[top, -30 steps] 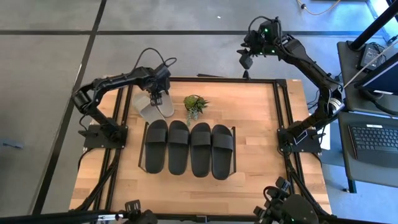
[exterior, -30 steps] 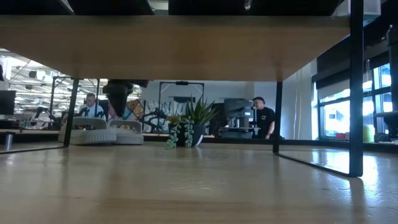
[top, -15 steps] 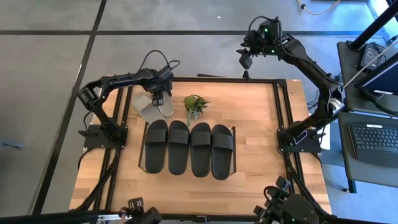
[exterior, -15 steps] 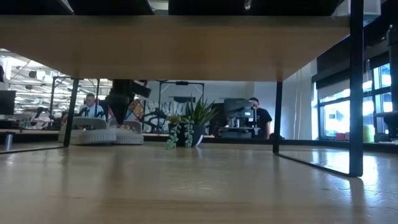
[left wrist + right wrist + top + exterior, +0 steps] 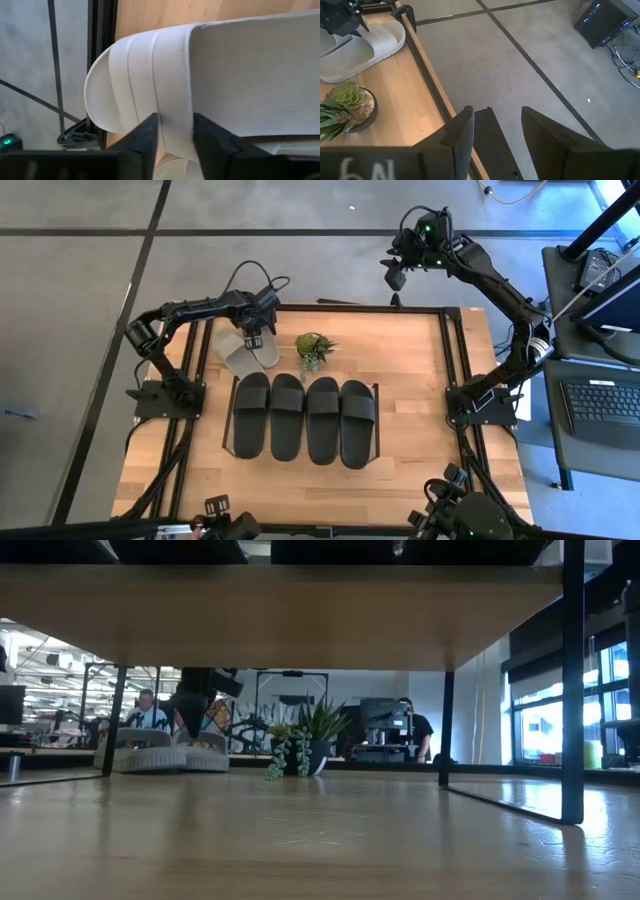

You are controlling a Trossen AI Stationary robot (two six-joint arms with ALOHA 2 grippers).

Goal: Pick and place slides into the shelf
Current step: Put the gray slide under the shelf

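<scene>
While over grey slide point(image 5: 240, 350), left fingers point(image 5: 150, 132) straddling strap

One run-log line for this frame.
left gripper: open, astride grey-white slide strap | right gripper: open, beyond table edge | black slides: four shelved

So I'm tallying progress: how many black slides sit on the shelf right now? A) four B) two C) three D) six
A, the high view shows four black slides side by side on the shelf, while the two grey-white slides lie on the table beyond it under the left claw.
</scene>
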